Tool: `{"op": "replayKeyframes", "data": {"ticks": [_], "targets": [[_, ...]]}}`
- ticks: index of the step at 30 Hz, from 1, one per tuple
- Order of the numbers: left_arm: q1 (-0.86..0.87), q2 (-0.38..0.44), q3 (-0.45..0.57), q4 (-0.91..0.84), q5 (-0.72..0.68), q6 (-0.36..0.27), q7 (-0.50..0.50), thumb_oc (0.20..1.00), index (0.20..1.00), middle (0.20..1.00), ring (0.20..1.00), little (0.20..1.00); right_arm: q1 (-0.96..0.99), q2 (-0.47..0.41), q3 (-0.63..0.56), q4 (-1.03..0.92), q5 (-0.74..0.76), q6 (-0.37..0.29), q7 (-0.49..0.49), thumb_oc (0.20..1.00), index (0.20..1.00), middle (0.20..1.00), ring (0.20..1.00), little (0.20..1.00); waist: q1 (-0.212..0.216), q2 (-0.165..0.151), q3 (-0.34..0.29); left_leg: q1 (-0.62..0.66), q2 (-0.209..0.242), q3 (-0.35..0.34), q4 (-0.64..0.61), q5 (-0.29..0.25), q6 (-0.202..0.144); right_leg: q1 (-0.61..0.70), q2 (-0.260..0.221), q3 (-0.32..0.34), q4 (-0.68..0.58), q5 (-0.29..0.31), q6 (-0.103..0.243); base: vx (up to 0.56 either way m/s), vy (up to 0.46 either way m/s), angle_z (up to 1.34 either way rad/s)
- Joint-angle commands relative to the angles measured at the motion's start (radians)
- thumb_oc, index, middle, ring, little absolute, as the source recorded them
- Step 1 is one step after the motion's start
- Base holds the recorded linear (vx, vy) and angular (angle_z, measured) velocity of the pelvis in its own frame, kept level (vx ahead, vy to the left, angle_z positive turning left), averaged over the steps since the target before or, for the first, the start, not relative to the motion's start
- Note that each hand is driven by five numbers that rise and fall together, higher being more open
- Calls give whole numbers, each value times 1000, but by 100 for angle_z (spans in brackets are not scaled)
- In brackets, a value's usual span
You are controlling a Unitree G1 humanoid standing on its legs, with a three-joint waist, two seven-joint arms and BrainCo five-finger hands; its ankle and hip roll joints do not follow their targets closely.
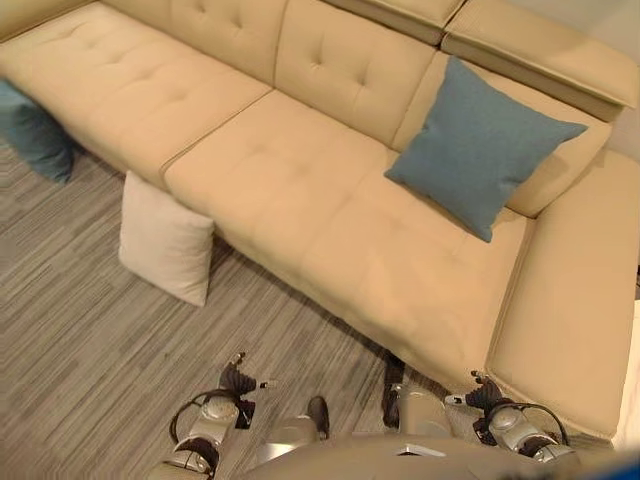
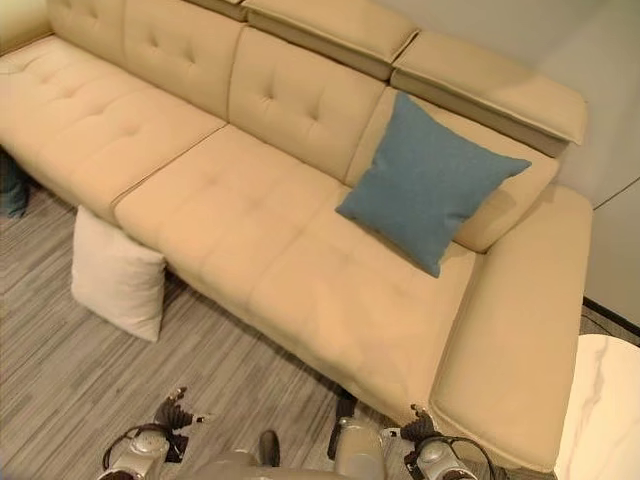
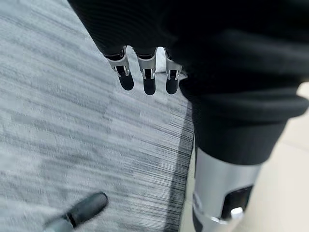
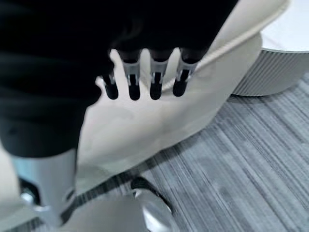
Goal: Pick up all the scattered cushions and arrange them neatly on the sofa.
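Both hands hang low at the near edge of the scene, over the grey striped carpet (image 1: 90, 370). Left hand (image 3: 145, 72): fingers straight and relaxed, thumb apart, holding nothing, above bare carpet. Right hand (image 4: 145, 77): fingers likewise straight and empty, hanging just in front of the sofa's near corner.

Sofa (image 1: 300, 200): long, beige, tufted, with raised headrest sections along the back and a chaise arm on the robot's right.

Cushions, three counted:
- Blue cushion (image 1: 478, 145): square, plain woven fabric, standing on one edge on the seat and leaning against the backrest at the right end of the sofa.
- White cushion (image 1: 165, 240): square, cream-white, standing upright on the carpet and leaning against the sofa's front edge, near the seam between two seat sections.
- Second blue cushion (image 1: 30, 130): partly cut off at the far left, on the carpet against the sofa's front.

Round white table (image 2: 605, 410): a fluted side shows in the right wrist view, just beside the sofa's right end.

No readable writing or labels show on any cushion.
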Motion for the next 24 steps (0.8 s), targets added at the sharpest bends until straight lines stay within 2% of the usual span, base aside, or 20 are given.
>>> {"op": "replayKeyframes", "data": {"ticks": [1, 5, 8, 9, 10, 12, 13, 15, 17, 19, 20, 24], "targets": [[11, 10, 9, -15, 25, -13, 20, 1000, 1000, 1000, 1000, 1000, 14, -31, 25, -17, 12, 9, -13, 1000, 1000, 1000, 1000, 1000, -1, -30, -28, -48, 21, -120, 6, -46, -77, 146, 35, -33, -242, 30, -64, 28, -186, 105], [26, 2, 23, 12, 8, -14, 24, 1000, 1000, 1000, 1000, 1000, 11, -30, 42, -24, 1, 7, -13, 1000, 1000, 1000, 1000, 1000, 4, -43, -33, -71, 23, -161, 10, -24, -100, 188, 58, -27, -352, 36, -79, -13, -193, 75], [22, -9, 22, 35, 1, -9, 24, 1000, 1000, 1000, 1000, 1000, 5, -51, 17, -34, 32, 0, -22, 1000, 1000, 1000, 1000, 1000, -1, -48, -6, -146, 15, -177, 76, -12, -119, 200, 52, -69, -405, 49, -84, -131, -110, 133], [26, -20, 30, 48, -8, -4, 29, 1000, 1000, 1000, 1000, 1000, 12, -61, -6, -35, 49, 2, -23, 1000, 1000, 1000, 1000, 1000, -16, -46, -4, -160, 45, -74, 88, -10, -118, 211, 35, -130, -425, 50, -84, -106, -35, 173], [26, -21, 30, 48, -8, -3, 29, 1000, 1000, 1000, 1000, 1000, 12, -61, -6, -35, 49, 2, -23, 1000, 1000, 1000, 1000, 1000, -16, -46, -4, -160, 46, -74, 90, -11, -118, 211, 36, -130, -424, 50, -84, -73, -15, 166], [40, -22, 40, 66, 3, 6, 29, 1000, 1000, 1000, 1000, 1000, 32, -63, -25, -15, 59, 13, -26, 1000, 1000, 1000, 1000, 1000, -35, -42, -19, -144, 106, 116, 74, 1, -117, 229, 19, -229, -431, 49, -85, 118, 9, 158], [49, -20, 43, 69, 12, 9, 24, 1000, 1000, 1000, 1000, 1000, 42, -58, -25, -2, 53, 19, -22, 1000, 1000, 1000, 1000, 1000, -42, -43, -33, -109, 115, 152, 53, -20, -124, 251, 16, -256, -431, 32, -78, 200, 22, 160], [60, -18, 44, 73, 28, 13, 16, 1000, 1000, 1000, 1000, 1000, 43, -52, -16, 11, 40, 20, -24, 1000, 1000, 1000, 1000, 1000, -40, -50, -41, -93, 113, 167, 46, -7, -115, 260, 15, -281, -428, 36, -82, 153, 47, 100], [72, -14, 58, 78, 31, 18, 16, 1000, 1000, 1000, 1000, 1000, 33, -39, 0, 10, 31, 28, -24, 1000, 1000, 1000, 1000, 1000, -29, -66, -47, -74, 104, 161, 39, -19, -108, 271, 14, -282, -421, 35, -79, 146, 87, 4], [72, -14, 59, 78, 31, 18, 16, 1000, 1000, 1000, 1000, 1000, 33, -39, 0, 10, 31, 28, -24, 1000, 1000, 1000, 1000, 1000, -28, -66, -47, -74, 104, 161, 39, -19, -108, 271, 13, -282, -421, 35, -79, 85, 88, 4], [78, -5, 74, 78, 26, 21, 15, 1000, 1000, 1000, 1000, 1000, 17, -27, 28, -5, 9, 28, -21, 1000, 1000, 1000, 1000, 1000, -6, -80, -52, -67, 88, 142, 28, -28, -98, 275, 7, -278, -399, 30, -72, 131, 187, 1], [76, 23, 89, 63, 19, 22, 16, 1000, 1000, 1000, 1000, 1000, 3, -8, 55, -31, -10, 30, -15, 1000, 1000, 1000, 1000, 1000, 21, -85, -43, -43, 61, 114, 2, -37, -75, 236, -24, -281, -230, 12, -56, 122, 220, 4]]}}
